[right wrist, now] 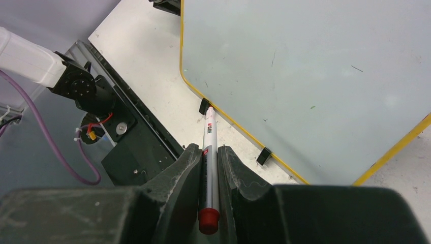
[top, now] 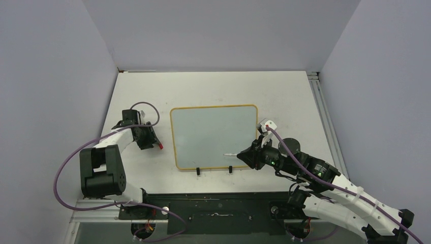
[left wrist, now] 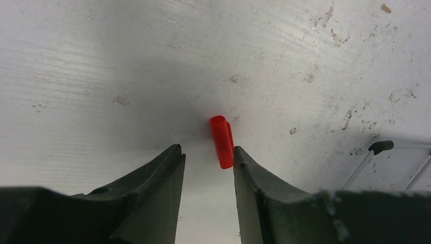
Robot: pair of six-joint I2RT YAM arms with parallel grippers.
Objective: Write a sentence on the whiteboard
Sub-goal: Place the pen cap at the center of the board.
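The whiteboard (top: 213, 134) lies in the middle of the table, with a yellow-orange frame and two black feet at its near edge. Its surface (right wrist: 315, 76) is bare apart from a few tiny specks; no sentence shows on it. My right gripper (top: 249, 155) is shut on a white marker (right wrist: 210, 152) with a red end plug. The marker's uncapped tip (top: 226, 154) points left over the board's near right part. My left gripper (top: 155, 144) is open, low over the table left of the board. A red marker cap (left wrist: 222, 141) lies just beside its right fingertip (left wrist: 239, 155).
A black base plate (top: 213, 208) spans the near edge between the arm bases. A metal rail (top: 321, 101) runs along the table's right side. Grey walls enclose the left, back and right. Purple cables trail from both arms. A dark-tipped grey thing shows in the left wrist view (left wrist: 401, 165).
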